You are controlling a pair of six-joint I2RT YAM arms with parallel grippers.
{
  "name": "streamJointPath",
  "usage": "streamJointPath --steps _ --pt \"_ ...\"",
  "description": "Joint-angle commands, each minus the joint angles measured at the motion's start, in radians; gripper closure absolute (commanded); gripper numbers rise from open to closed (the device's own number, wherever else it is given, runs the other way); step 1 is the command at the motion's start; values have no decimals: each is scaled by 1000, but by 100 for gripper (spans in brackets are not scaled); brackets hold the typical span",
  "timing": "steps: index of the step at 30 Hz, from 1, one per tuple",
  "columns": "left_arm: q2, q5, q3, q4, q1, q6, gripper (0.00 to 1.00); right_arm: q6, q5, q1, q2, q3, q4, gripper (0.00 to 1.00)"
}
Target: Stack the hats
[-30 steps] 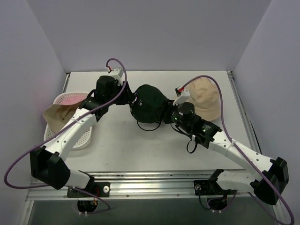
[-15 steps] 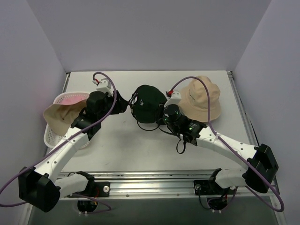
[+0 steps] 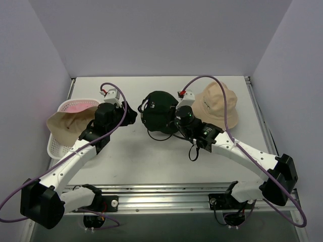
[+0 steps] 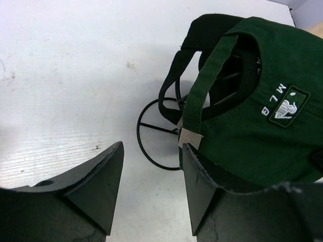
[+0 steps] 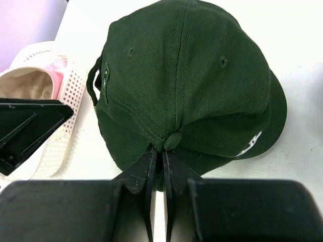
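on green cap (image 5: 192, 75), right hand (image 5: 162, 150) pinched

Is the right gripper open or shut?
Shut. The right gripper has its fingers almost touching, tips at the green cap crown. Whether fabric is pinched, cannot tell.

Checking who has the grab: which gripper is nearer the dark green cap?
Right. The right gripper is shut on the dark green cap at its crown, by the top button. The left gripper hangs open beside its back strap.
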Motion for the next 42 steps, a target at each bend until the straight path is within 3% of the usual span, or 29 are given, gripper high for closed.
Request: streamJointPath --steps 1,12,23,29,39,42 --pt "-12 -12 6 66 7 21 41 -42 8 -19 3 72 -37 100" --pt "-6 33 59 104 11 1 36 -140 -222 -137 72 142 -64 100" --pt "139 140 173 113 14 29 35 -185 -274 -140 88 204 -93 100" --pt "208 68 222 29 17 39 35 -209 -294 -154 98 207 -94 100" --pt "290 14 259 35 20 52 35 -223 -343 -195 62 124 -18 98" --pt "302 16 270 33 20 52 35 -221 -351 -204 82 126 -15 92"
